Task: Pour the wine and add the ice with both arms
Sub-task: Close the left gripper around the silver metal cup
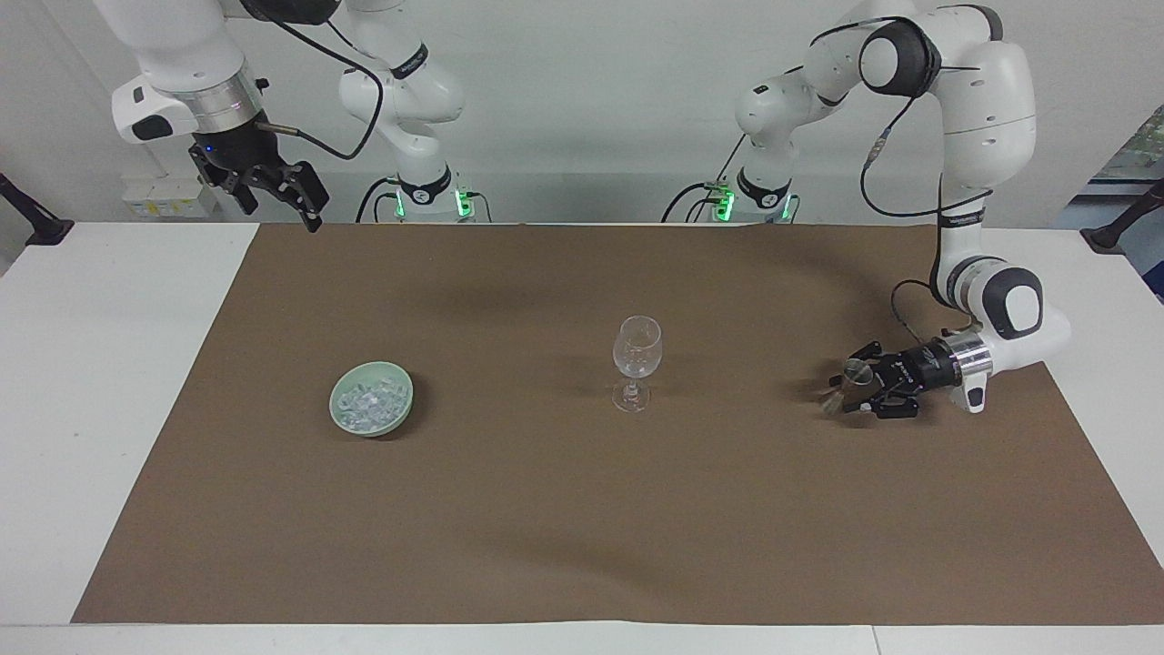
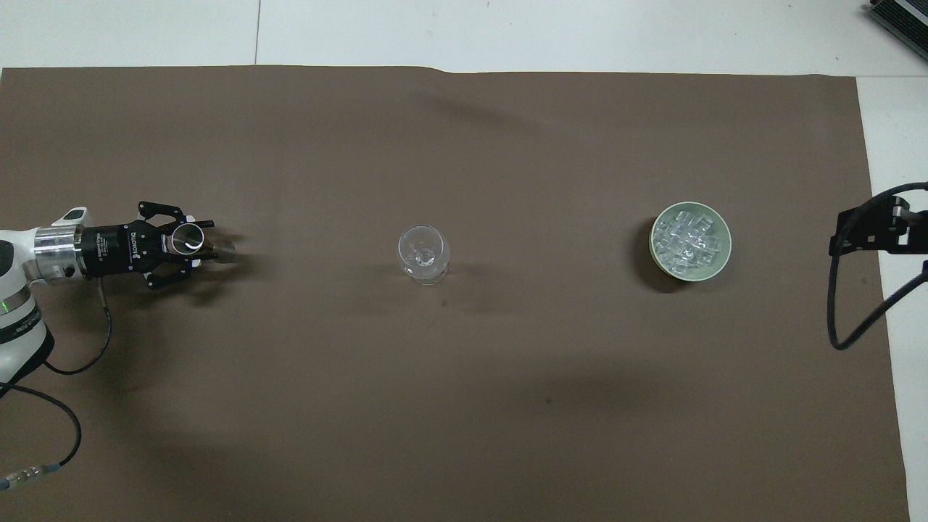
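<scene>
A small metal cup (image 1: 844,387) (image 2: 190,238) stands on the brown mat at the left arm's end. My left gripper (image 1: 850,389) (image 2: 203,239) lies low and level around it, its fingers closing in on both sides. An empty stemmed wine glass (image 1: 637,359) (image 2: 423,254) stands upright mid-mat. The ice (image 1: 367,400) (image 2: 689,241) is heaped in a pale green bowl (image 1: 336,408) (image 2: 655,254) toward the right arm's end. My right gripper (image 1: 277,198) hangs open, high over the mat's corner by its base, holding nothing. Wine is out of view.
The brown mat (image 1: 582,528) (image 2: 464,406) covers most of the white table (image 1: 100,364). Black cable (image 2: 844,319) from the right arm loops over the mat's edge beside the bowl. The left arm's cable (image 2: 65,428) trails over the mat's near corner.
</scene>
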Robot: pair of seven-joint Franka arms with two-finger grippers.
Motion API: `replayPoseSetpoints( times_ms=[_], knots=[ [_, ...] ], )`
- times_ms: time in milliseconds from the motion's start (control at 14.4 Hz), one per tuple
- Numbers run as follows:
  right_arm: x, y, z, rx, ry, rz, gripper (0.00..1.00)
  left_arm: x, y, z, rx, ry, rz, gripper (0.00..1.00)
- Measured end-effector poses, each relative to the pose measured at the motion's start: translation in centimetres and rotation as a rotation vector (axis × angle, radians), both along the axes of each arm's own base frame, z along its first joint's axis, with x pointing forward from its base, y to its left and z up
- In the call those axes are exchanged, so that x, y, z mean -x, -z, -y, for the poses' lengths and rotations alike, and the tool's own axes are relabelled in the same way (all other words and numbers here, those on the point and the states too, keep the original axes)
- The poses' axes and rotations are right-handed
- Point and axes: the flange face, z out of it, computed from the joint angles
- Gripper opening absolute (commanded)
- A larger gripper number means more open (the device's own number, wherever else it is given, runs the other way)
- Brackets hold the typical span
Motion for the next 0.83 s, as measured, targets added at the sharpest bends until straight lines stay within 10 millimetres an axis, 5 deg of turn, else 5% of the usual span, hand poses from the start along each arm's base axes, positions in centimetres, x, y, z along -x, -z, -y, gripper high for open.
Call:
replayPoseSetpoints(
  times_ms=[139, 486, 833],
  knots=[
    [0.0, 0.0, 0.0, 0.0, 0.0, 0.0, 1.0, 0.04, -0.06, -0.28, 0.001, -0.003, 0.0, 0.5],
    [0.0, 0.0, 0.0, 0.0, 0.0, 0.0, 1.0, 0.1, -0.11, -0.47, 0.003, -0.003, 0.0, 0.04],
    [0.0, 0.0, 0.0, 0.0, 0.0, 0.0, 1.0, 0.12, -0.12, -0.47, 0.006, -0.002, 0.0, 0.0]
  ],
)
